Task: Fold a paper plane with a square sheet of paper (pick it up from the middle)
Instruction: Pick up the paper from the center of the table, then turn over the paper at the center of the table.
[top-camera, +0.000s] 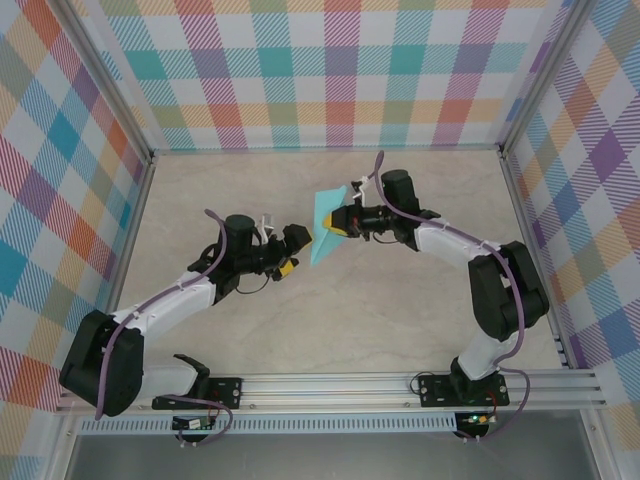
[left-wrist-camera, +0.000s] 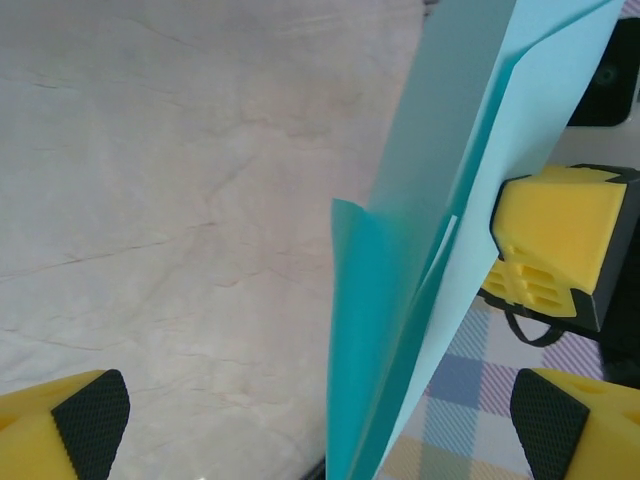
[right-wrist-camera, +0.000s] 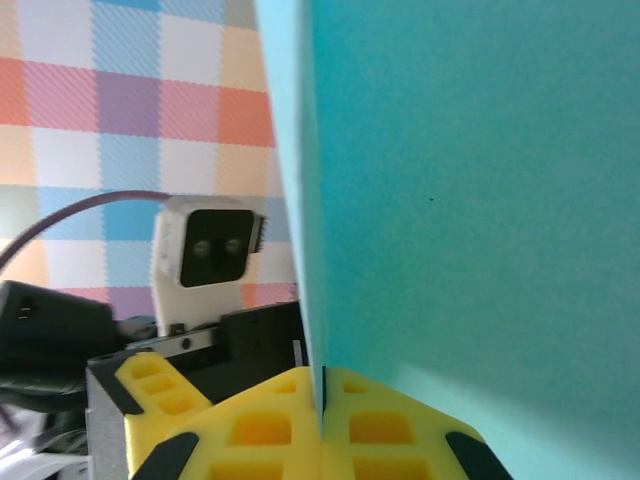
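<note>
Paper plane (top-camera: 325, 222): turquoise, folded, held above the tabletop (top-camera: 400, 330). Its edge is pinched between the closed right fingers (right-wrist-camera: 250, 430). Left fingers (left-wrist-camera: 90, 412): spread wide, flanking its lower tip, not touching.

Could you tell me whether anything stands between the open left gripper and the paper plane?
Nothing visible does. The left gripper faces the paper plane across open air, jaws wide apart, while the right gripper clamps it from the opposite side, above the table.
</note>
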